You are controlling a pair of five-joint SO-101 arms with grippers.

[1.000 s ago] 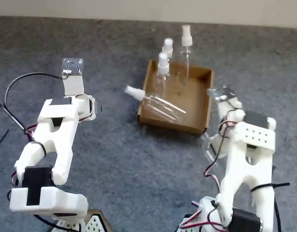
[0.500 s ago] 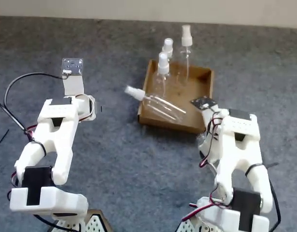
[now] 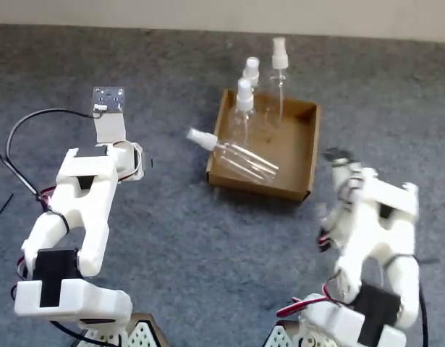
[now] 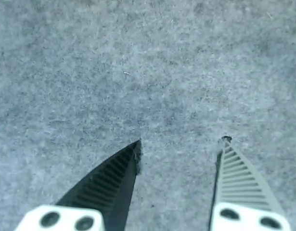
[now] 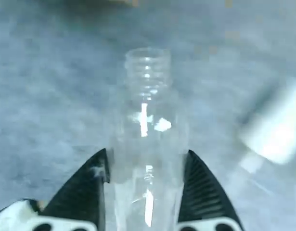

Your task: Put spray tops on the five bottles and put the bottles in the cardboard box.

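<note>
4 of 5 look done. Three upright bottles [image 3: 244, 97], white tops on, stand at the upper end of the box [image 3: 291, 148], upper centre of the high view. Can't tell if all three are inside the wall. A fourth bottle [image 3: 244, 163], capped, lies on its side in the box with its top sticking out over the left wall.

Left to do is the fifth bottle [image 5: 148, 120], centre of the right wrist view. The right gripper [image 5: 147, 156] is closed onto its body, one jaw on each side. The neck is open with threads bare, so it needs a top and then boxing. A white blur [image 5: 275, 132] sits right of it, maybe the top, can't tell.

The left gripper [image 4: 181, 142] is spread wide with nothing in it, over the carpet [image 4: 138, 62].

Materials:
- Bottles: clear, glossy, slim cylinders, likely slippery.
- Box: brown cardboard, shallow open tray.
- Carpet: grey, short felt nap.
- Jaw faces: ribbed.
</note>
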